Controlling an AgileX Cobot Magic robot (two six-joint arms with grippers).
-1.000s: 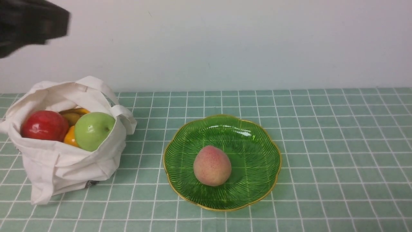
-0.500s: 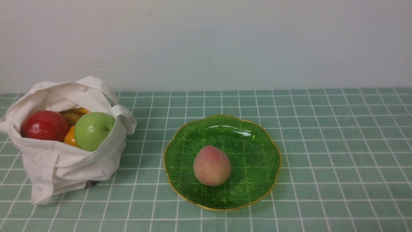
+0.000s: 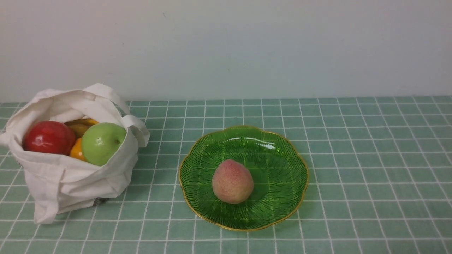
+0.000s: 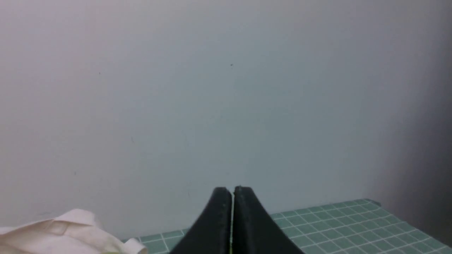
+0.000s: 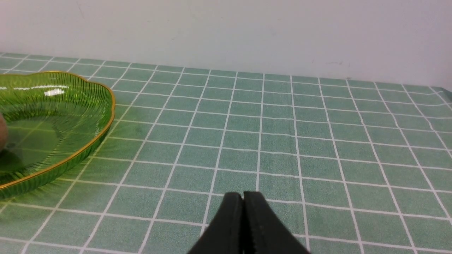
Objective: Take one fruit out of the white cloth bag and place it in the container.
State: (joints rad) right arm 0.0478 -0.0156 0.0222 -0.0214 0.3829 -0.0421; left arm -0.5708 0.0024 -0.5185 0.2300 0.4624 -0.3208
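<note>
Spread across the lower half of the front view: a green checked tablecloth with thin white grid lines, backed by a plain pale wall. No brand, label or writing readable anywhere in the three views.

Sitting a little right of centre in the lower half: the container, a translucent green dish with a scalloped gold rim and fine radiating ribs. Seen again at the left edge of the right wrist view.

Slumped at the left edge of the front view, well apart from the dish: the white cloth bag, mouth open, strap handles flopped over the rim. Just a corner of it visible at the lower left of the left wrist view. Something small and dark poking out under the bag's lower right corner, too small to tell.

Packed in the bag's mouth: a glossy red apple on the left, a green apple on the right, orange-yellow fruit wedged between and behind them.

Resting in the dish, left of its centre and touching its floor: the fruit, a pink-and-yellow speckled peach, pointed end up.

At the bottom centre of the left wrist view: left gripper, fingers pressed together, clenched on nothing, facing the wall. At the bottom centre of the right wrist view: right gripper, likewise clenched and empty, low over bare cloth beside the dish.
</note>
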